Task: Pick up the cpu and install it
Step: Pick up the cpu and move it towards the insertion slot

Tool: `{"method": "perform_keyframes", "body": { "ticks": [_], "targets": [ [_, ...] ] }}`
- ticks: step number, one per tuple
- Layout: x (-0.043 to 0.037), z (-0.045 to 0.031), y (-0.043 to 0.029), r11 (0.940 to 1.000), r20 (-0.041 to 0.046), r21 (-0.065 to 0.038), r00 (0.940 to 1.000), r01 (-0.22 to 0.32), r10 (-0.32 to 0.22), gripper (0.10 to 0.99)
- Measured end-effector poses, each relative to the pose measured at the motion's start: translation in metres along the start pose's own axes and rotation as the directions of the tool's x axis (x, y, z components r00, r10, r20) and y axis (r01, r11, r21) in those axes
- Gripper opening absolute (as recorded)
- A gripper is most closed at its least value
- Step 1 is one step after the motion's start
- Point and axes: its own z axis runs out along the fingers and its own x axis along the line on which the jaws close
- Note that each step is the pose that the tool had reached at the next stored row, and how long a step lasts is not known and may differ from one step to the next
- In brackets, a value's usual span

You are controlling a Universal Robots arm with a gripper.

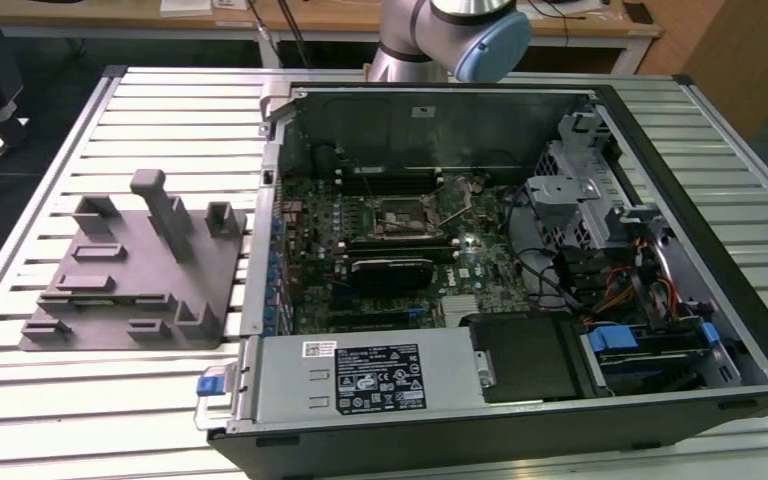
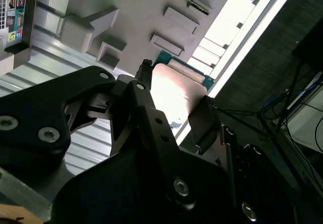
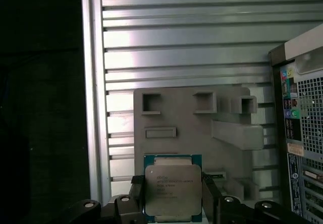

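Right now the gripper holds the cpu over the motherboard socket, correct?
No. The gripper holds the cpu over the grey fixture on the slatted table, not over the socket. The first wrist view shows it.

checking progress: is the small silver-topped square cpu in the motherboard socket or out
Out. In both wrist views the black gripper clamps the cpu by its edges, with the grey plastic fixture behind it.

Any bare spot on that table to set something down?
Bare slats: the strip between the grey fixture and the table's far edge, and the one along its near edge, in the exterior view. The open computer case is crowded.
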Motion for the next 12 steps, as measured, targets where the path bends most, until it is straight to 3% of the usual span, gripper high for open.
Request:
{"method": "perform_keyframes", "body": {
  "ticks": [7,12],
  "targets": [
    [-0.0003,-0.0004,0.0001,1.0,-0.0003,0.0,1.0,0.0,0.0,0.541],
    [-0.0048,-0.0001,0.0004,1.0,-0.0002,0.0,1.0,0.0,0.0,0.541]
  ]
}}
